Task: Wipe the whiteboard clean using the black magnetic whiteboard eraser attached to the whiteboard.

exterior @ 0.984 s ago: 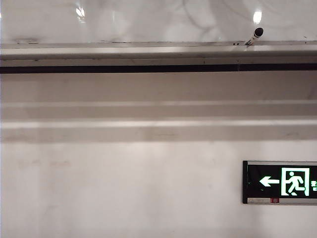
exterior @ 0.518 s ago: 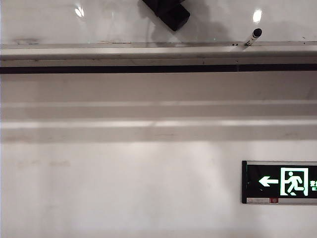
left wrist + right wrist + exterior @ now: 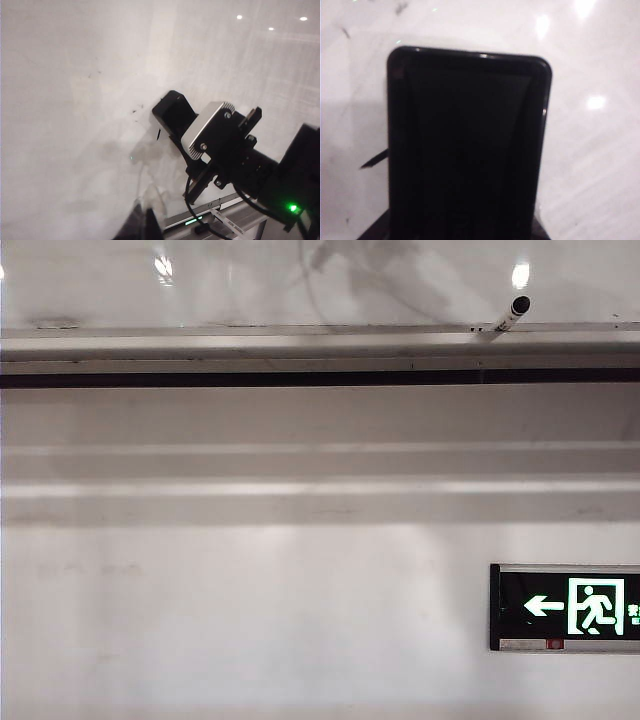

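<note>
The whiteboard (image 3: 250,285) is shiny white with faint grey smudges and bright round light spots. Its rail (image 3: 250,345) is grey. The eraser (image 3: 467,145) is black. The wall (image 3: 250,620) is dull white. The sign (image 3: 565,607) is black with green and white.

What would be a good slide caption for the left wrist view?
Right gripper presses the black eraser against the whiteboard beside faint dark smudges.
</note>
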